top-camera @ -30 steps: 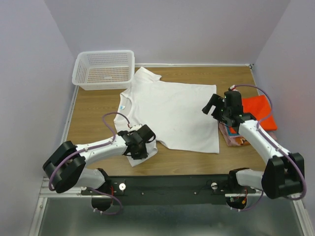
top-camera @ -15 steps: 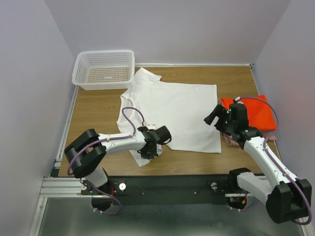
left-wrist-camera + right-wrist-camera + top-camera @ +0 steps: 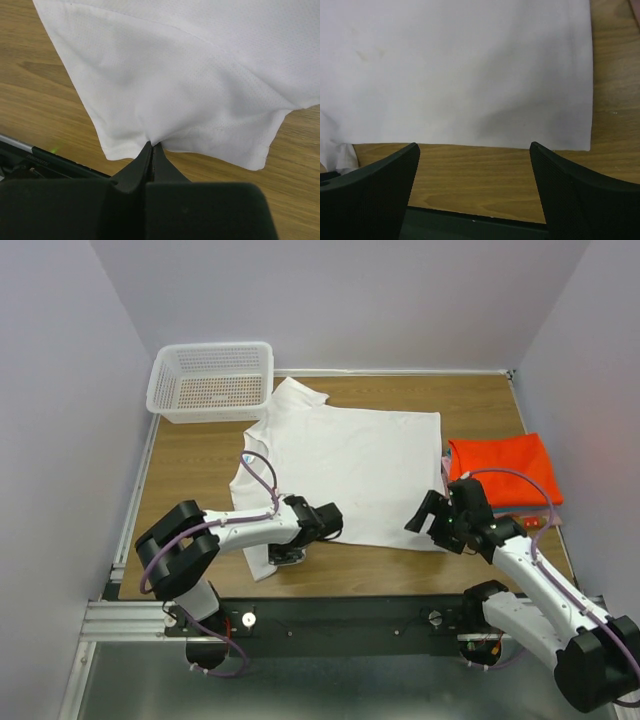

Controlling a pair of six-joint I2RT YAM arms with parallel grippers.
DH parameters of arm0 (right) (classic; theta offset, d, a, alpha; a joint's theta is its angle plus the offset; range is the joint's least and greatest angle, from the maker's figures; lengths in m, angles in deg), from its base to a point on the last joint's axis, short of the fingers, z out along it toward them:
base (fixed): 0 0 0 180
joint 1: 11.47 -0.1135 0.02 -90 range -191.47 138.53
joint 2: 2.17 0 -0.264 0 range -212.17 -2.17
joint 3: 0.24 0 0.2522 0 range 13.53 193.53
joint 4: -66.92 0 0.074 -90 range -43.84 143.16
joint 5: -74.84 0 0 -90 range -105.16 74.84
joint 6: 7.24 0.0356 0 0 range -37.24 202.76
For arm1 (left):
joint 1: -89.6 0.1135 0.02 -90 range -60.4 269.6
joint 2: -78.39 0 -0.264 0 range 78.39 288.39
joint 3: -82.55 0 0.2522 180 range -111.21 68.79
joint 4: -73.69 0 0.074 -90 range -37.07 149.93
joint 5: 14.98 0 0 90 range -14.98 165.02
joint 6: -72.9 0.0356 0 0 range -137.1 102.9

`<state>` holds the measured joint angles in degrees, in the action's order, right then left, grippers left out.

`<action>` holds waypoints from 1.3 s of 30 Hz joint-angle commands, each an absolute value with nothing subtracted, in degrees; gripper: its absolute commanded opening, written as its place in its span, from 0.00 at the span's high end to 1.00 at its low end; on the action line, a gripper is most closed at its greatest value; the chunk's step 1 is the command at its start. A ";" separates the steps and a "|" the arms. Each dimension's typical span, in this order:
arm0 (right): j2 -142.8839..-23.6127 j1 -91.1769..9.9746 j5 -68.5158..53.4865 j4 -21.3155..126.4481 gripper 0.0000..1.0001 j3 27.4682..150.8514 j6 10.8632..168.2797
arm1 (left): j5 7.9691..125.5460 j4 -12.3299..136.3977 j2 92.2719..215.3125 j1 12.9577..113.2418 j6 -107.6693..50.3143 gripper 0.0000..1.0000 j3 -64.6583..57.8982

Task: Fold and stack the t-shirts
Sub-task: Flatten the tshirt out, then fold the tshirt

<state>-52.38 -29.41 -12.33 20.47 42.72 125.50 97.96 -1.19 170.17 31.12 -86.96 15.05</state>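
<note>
Sleeve edge of white t-shirt [image 3: 350, 465] is clamped between left fingers [image 3: 142, 165], cloth spreading ahead of them. Empty right fingers [image 3: 375, 190] stand apart, hem corner just ahead, off the right finger. Shirt lies flat on surface [image 3: 190, 470], long axis collar-to-hem across both arms.

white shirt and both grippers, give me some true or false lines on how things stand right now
1. The left gripper is shut on a sleeve edge of the white shirt. True.
2. The right gripper is clamped on the shirt's hem. False: it is open and holds nothing, over the shirt's near right corner.
3. The orange shirt lies in the basket. False: it lies folded to the right of the white shirt.
4. The basket stands at the far left corner of the table. True.
</note>
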 commanded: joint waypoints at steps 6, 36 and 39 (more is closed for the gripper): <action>-53.67 -34.59 -16.74 14.40 0.05 39.37 134.43 | 102.97 -1.34 167.16 31.15 -89.09 1.00 17.90; -58.59 -34.94 -27.73 16.69 1.00 40.15 138.57 | 108.06 5.26 162.94 35.46 -83.64 1.00 18.78; -58.77 -34.94 -27.03 16.60 1.00 41.56 136.91 | 109.56 4.83 164.25 35.98 -82.76 1.00 16.68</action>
<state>-58.77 -34.68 -25.26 17.02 38.80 139.07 104.12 4.34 164.32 35.27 -83.90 19.62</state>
